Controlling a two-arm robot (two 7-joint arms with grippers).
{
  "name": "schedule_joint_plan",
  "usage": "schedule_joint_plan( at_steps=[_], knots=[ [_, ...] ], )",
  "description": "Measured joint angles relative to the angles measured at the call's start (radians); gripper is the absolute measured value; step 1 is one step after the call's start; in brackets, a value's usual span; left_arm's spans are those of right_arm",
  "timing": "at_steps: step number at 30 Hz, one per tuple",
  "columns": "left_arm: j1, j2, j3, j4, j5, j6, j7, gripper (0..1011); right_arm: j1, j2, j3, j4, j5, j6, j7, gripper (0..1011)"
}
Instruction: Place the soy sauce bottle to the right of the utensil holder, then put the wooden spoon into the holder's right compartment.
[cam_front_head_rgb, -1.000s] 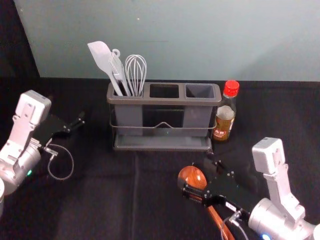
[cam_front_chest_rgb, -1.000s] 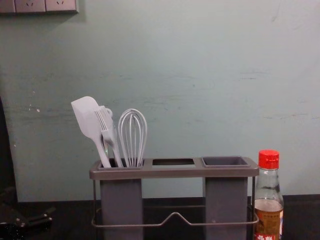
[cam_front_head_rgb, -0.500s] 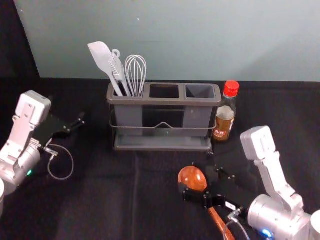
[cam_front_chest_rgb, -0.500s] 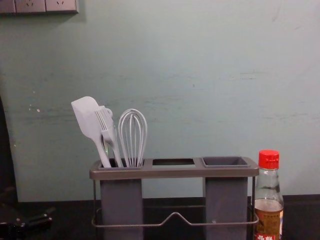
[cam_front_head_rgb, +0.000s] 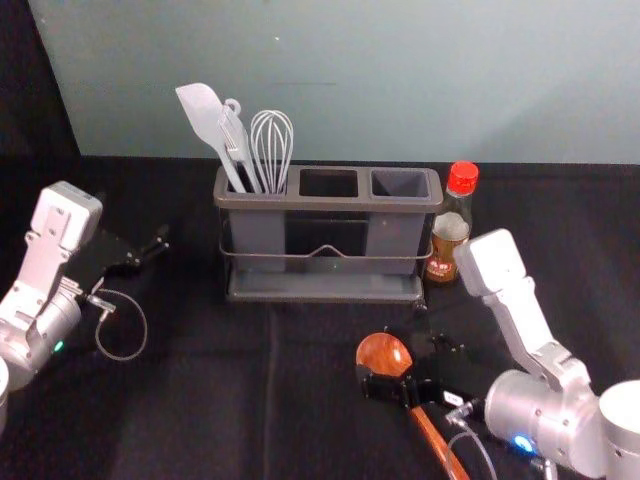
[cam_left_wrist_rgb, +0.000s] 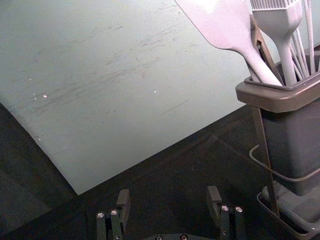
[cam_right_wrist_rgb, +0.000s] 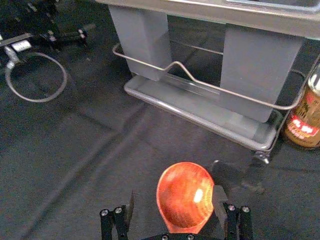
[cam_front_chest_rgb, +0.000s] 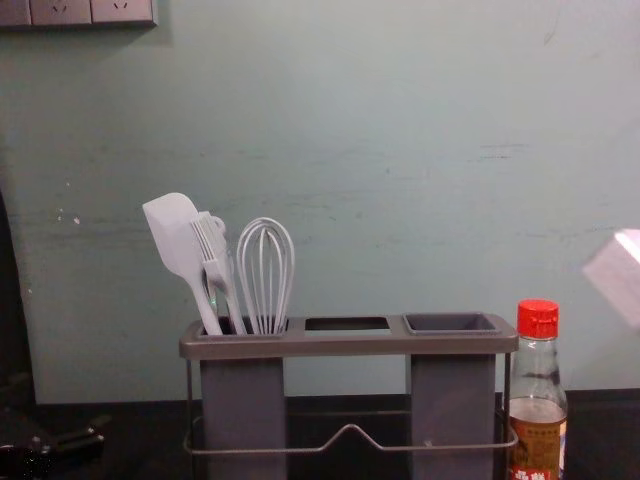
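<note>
- Biggest thing back there is the pale green-grey wall (cam_front_head_rgb: 360, 80).
- Then the table, covered in black cloth (cam_front_head_rgb: 190, 400).
- Dark grey plastic utensil holder with a wire rail (cam_front_head_rgb: 325, 296), sitting on the cloth, three openings along its top.
- Right gripper, black (cam_front_head_rgb: 408, 362), is down in front of the holder, jaws spread either side of the spoon's bowl. One finger's super close to the bowl; can't tell if they touch.
- Left gripper, black too (cam_front_head_rgb: 133, 220), is off to the left of the holder, jaws wide apart.
- Clear glass soy sauce bottle with brown contents and a red cap (cam_front_head_rgb: 449, 230) stands upright just beside the holder, on its right.
- Reddish-brown wooden spoon (cam_front_head_rgb: 384, 352) is out in front of the holder, bowl towards it, handle slanting back towards the robot.
- White spatula (cam_front_chest_rgb: 172, 235), leaning in the left compartment.
- White whisk (cam_front_chest_rgb: 265, 270), same compartment.
- Little white bristled brush (cam_front_chest_rgb: 208, 242), between those two.
</note>
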Motion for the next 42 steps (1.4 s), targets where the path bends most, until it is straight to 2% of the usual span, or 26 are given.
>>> schedule_joint_plan(
  at_steps=[4,16,42],
  knots=[
    [0.0,0.0,0.0,0.0,0.0,0.0,0.0,1005,0.035,-0.006,-0.027,0.005,-0.041,0.046,-0.016,1003],
    [0.0,0.0,0.0,0.0,0.0,0.0,0.0,1005,0.125,-0.056,-0.074,0.096,-0.096,0.132,-0.014,1003],
    [0.0,0.0,0.0,0.0,0.0,0.0,0.0,1005,0.134,-0.093,-0.072,0.133,-0.163,0.143,0.015,1003]
  ],
)
